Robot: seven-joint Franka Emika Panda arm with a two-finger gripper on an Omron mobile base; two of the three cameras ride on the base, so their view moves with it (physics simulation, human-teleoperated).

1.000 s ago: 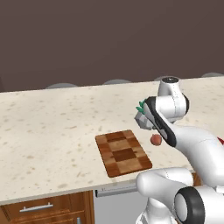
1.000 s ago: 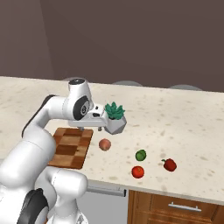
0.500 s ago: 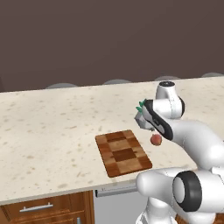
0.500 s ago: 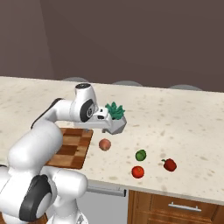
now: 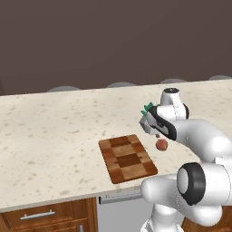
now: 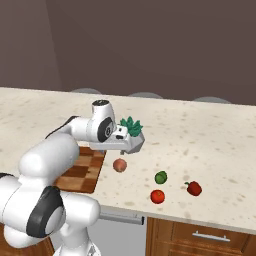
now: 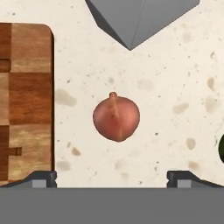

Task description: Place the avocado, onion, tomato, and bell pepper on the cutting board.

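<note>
Since a second ago, only the arm has swung slightly; its gripper (image 7: 112, 177) hangs spread wide above the onion (image 7: 116, 118). That onion sits on the counter (image 6: 210, 145) just right of the cutting board (image 5: 128, 157), near the grey plant pot (image 7: 140, 17).

- No text, label, brand, number or sign can be read in any of the views.
- The cutting board (image 5: 128, 158) bears just its checker pattern of light and dark brown squares, with no lettering.
- The speckled surface (image 6: 210, 140) carries no printing or markings.
- The onion (image 7: 116, 117), avocado (image 6: 161, 177), tomato (image 6: 157, 196) and bell pepper (image 6: 193, 188) have no stickers or tags.
- The grey pot (image 7: 140, 19) of the plant is plain on the faces that show.
- The drawer fronts (image 6: 200, 235) under the surface have metal handles and no writing.
</note>
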